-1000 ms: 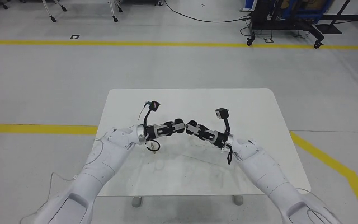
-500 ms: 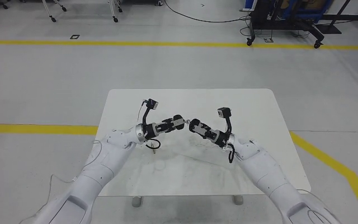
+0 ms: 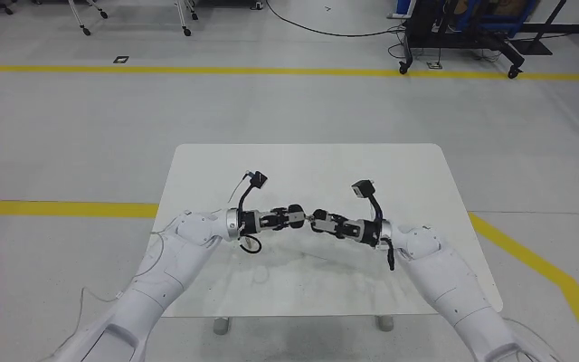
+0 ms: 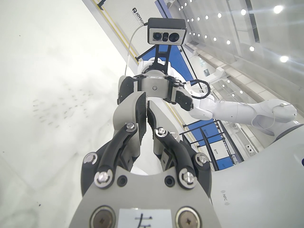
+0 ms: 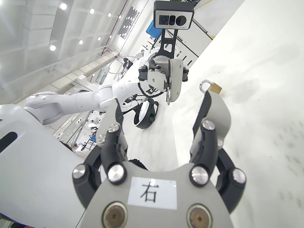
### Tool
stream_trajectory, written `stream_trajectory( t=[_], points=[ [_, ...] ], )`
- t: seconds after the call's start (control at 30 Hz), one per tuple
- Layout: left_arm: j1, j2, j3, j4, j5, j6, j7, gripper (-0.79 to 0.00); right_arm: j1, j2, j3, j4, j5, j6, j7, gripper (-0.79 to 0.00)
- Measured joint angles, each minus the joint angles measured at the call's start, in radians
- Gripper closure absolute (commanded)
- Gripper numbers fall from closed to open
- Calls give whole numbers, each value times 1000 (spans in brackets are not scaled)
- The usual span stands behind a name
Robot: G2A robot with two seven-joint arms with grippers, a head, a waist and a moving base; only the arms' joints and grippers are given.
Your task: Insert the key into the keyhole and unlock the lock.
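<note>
Your key (image 5: 168,96) is a small silver blade pinched in the left gripper (image 4: 145,106), whose fingers are clamped together on it, tip sticking out sideways toward the right gripper. The brass lock (image 5: 214,88) lies flat on the white table (image 5: 261,48), close by the two grippers but touched by neither. Whether its shackle is latched you can't tell from here. The right gripper (image 4: 154,95) faces the left one almost nose to nose over the middle of the table, its fingers spread wide with nothing in them.

So by my read you're at the set-up step: key in hand, lock not yet held, nothing inserted. Next you'll likely want the free right gripper to close on that key and take it over from the left one. Then line the blade up squarely; a small key will slip off if it's skewed.

Against the earlier top view, both wrists have come nearer to the robot and dropped, so the grippers now run almost in one line from left to right.
</note>
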Motion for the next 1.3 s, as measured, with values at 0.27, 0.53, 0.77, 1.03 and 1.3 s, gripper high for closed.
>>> stream_trajectory(
  t=[0.27,0.53,0.77,1.03,1.3],
  points=[
    [5,3,-10,-7,-3,3,-20,0,-6,0,-10,-5,30,16,8,-175],
    [11,2,-10,-18,4,6,-23,0,0,0,-18,1,46,21,18,0],
    [13,1,-17,-21,11,-10,-16,-785,7,-2,-23,9,38,10,-1,0],
    [17,12,-70,-14,6,-46,42,-785,-4,8,14,23,48,-33,-15,0],
    [102,83,-294,-213,422,-52,283,-785,-69,51,197,84,101,-138,-105,0]
  ],
)
